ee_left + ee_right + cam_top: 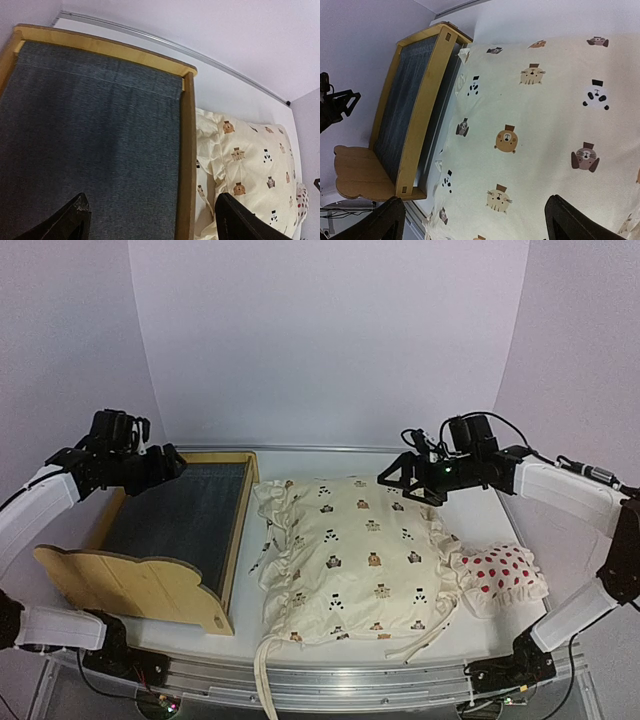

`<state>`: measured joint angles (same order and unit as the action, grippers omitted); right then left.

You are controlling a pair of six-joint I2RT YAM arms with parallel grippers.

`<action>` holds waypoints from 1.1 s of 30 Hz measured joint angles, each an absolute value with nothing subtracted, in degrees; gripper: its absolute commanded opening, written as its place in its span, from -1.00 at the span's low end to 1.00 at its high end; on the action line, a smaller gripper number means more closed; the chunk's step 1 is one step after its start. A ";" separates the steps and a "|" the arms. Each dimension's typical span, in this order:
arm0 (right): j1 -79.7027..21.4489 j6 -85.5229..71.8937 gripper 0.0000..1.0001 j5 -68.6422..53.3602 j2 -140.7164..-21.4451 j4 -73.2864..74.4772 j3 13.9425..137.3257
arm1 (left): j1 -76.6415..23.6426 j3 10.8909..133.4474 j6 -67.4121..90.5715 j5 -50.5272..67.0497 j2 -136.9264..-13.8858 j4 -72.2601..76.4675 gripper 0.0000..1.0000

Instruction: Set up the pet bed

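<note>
The pet bed stands on the left part of a white table, its long side running from the near edge towards the back. It is a light plywood frame with low side rails and a dark grey base that fills the inside. A scalloped, curvy end board stands upright at the near-left end, and the far end closes with a plain low rail. Small rectangular slots show in the right rail at its corners. Just beside that rail lies a cream cushion printed with small animals, its ruffled edge up against the wood in the left wrist view. One of its ties hangs over the table's near edge. A small white pillow with red dots touches the cushion's right side, near the table's right edge. The left gripper hovers over the far end of the bed, jaws spread wide with nothing between them. The right gripper hangs above the cushion's far right corner, also wide open and empty. A metal rail runs along the table's near edge, and plain pale lilac-white walls close the scene on three sides.
</note>
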<state>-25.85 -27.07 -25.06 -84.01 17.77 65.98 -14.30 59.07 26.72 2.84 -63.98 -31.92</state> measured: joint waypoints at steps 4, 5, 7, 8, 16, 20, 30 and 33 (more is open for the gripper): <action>-26.20 -26.92 0.97 -24.16 -83.79 17.56 65.11 | -18.54 62.02 26.72 2.34 -69.31 -31.26 0.69; -26.20 -26.83 0.97 -23.78 -83.52 17.53 64.49 | -19.00 62.73 26.70 2.25 -70.73 -30.93 0.69; -26.20 -26.61 0.96 -22.83 -82.62 17.66 62.57 | -19.65 63.90 26.53 1.86 -73.55 -30.12 0.69; -26.20 -26.43 0.96 -22.36 -82.05 17.85 61.49 | -19.93 64.41 26.43 1.49 -74.73 -29.84 0.69; -26.20 -25.96 0.96 -18.16 -76.93 21.74 57.03 | -24.35 69.49 25.19 -2.64 -84.97 -28.57 0.66; -26.20 -25.98 0.97 -16.59 -75.10 23.77 55.90 | -26.47 73.69 24.40 -3.76 -91.18 -28.23 0.64; -26.20 -26.00 0.97 -14.89 -69.70 27.41 50.75 | -28.26 83.99 21.18 -3.44 -107.71 -27.49 0.15; -26.20 -26.00 0.97 -14.79 -68.05 28.13 49.93 | -28.90 86.62 20.36 -3.23 -111.94 -27.85 -0.07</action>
<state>-26.20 -26.00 -14.79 -68.05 28.13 49.93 -28.90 86.62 20.36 -3.23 -111.94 -27.85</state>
